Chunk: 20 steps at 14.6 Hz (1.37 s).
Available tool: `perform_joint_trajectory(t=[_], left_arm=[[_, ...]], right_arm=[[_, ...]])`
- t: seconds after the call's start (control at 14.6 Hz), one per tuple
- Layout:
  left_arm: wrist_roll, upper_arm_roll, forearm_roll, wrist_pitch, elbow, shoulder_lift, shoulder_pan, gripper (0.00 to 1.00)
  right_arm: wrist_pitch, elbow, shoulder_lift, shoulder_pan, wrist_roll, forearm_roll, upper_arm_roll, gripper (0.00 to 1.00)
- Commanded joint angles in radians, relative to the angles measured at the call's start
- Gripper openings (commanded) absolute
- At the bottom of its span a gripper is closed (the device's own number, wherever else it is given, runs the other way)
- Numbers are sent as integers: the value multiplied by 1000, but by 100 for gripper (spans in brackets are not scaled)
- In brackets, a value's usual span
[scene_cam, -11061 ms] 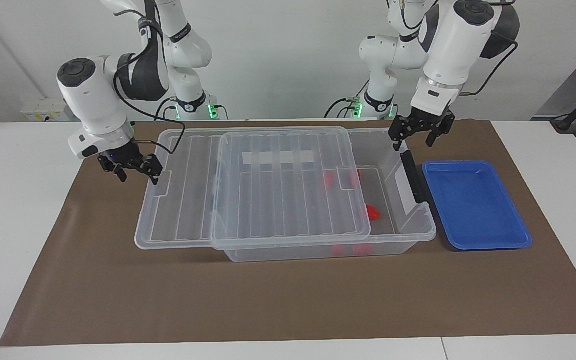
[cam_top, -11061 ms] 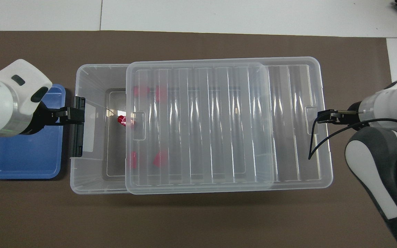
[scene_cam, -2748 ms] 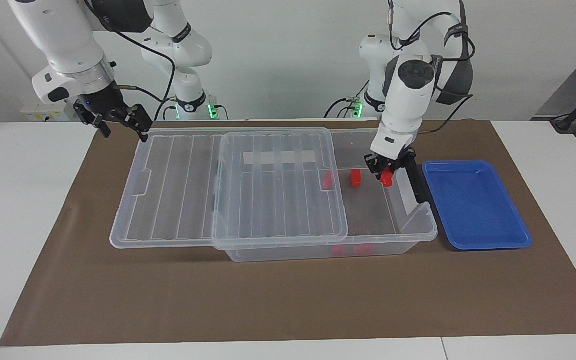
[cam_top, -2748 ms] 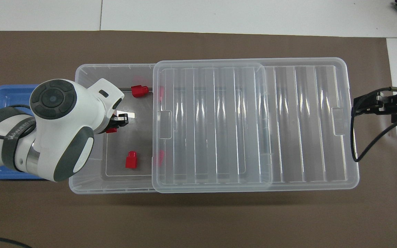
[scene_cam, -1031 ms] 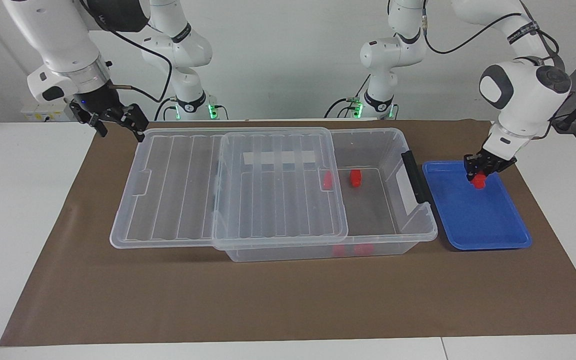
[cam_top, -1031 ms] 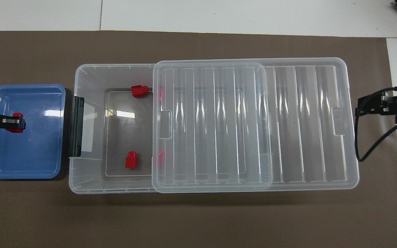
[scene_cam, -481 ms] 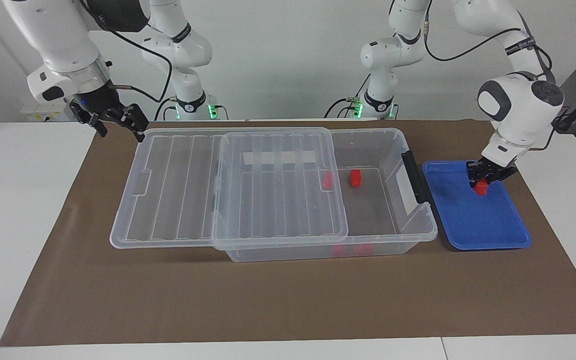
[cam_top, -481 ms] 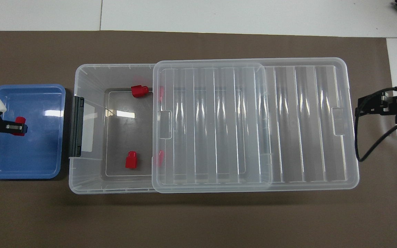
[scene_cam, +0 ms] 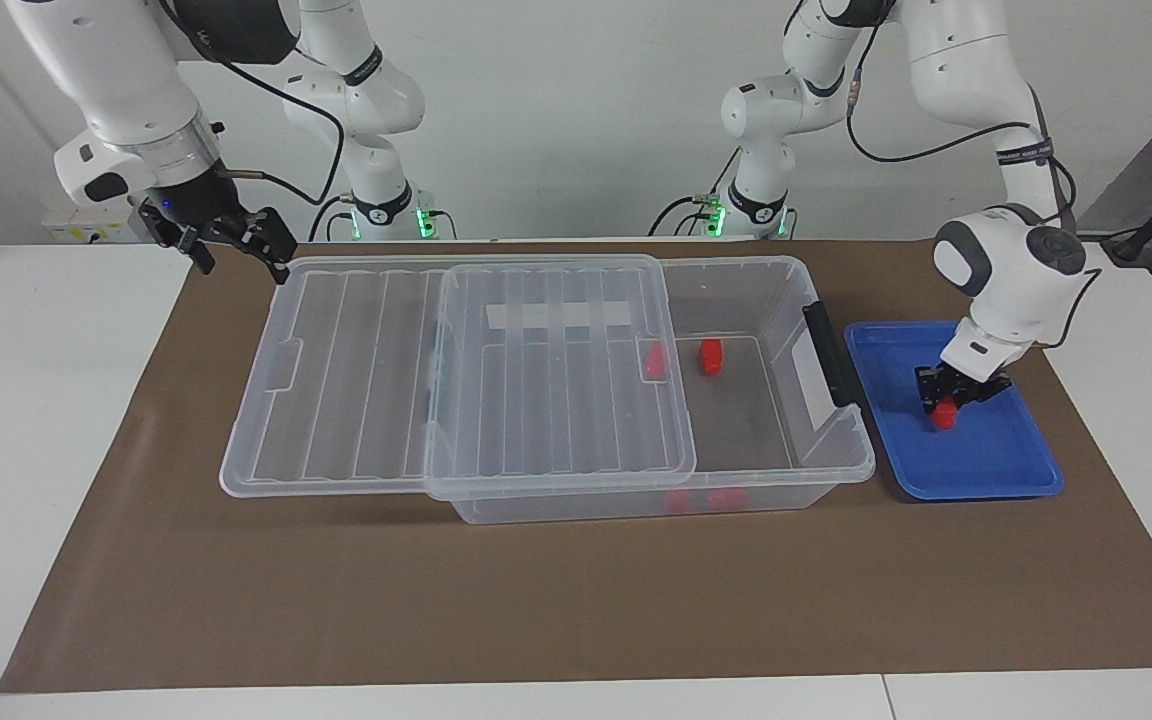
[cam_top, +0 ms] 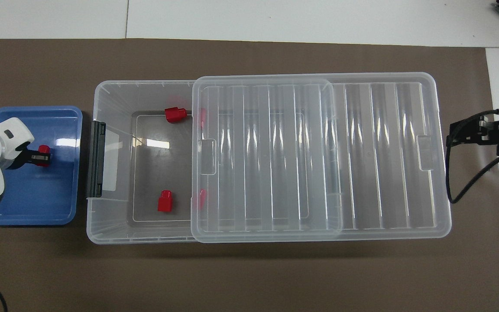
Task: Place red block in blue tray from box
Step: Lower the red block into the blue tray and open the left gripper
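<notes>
Facing view: left gripper (scene_cam: pixel 948 400) clamps red block (scene_cam: pixel 945 415) hanging upright over blue tray (scene_cam: pixel 976 460).

Glossy blue tray (scene_cam: pixel 986 470), clear plastic box (scene_cam: pixel 786 300), matt mat (scene_cam: pixel 536 600).

At right of the frame, the left gripper (scene_cam: pixel 946 400) clamps a red block (scene_cam: pixel 945 417) low in the blue tray (scene_cam: pixel 996 480); the right gripper (scene_cam: pixel 236 246) waits upper left, fingers apart.
</notes>
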Motion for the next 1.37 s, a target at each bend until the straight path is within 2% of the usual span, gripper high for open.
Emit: perform_joint_trajectory(t=[0.0,0.07,0.14,0.27,0.34,0.41,0.48,0.82,0.96,1.31], left_arm=[[-48,11,-13,21,-3,3,-29,0],[-48,11,-13,21,-3,3,-29,0],[-46,11,-13,21,-3,3,-28,0],[-45,11,-13,22,-3,3,-28,0],[-45,11,-13,22,-3,3,-28,6],[-45,11,-13,22,-3,3,-29,42],[-37,11,-13,22,-3,3,-28,99],[-37,11,-13,4,8,2,-29,100],[-39,9,-13,-16,26,-1,-29,100],[-55,11,-53,-344,253,-18,-65,100]], right_arm=[[33,-55,-33,-14,4,7,4,99],[74,-87,-44,-25,0,7,4,84],[117,-125,-59,-45,-2,7,4,76],[235,-226,-86,-63,-31,9,4,44],[287,-274,-96,-66,-38,9,4,18],[321,-302,-96,-70,-39,9,3,0],[347,-329,-98,-88,-49,9,3,0],[535,-428,-66,-125,-114,10,3,0],[547,-429,-41,-126,-115,9,3,0],[538,-429,-29,-108,-115,10,4,0]])
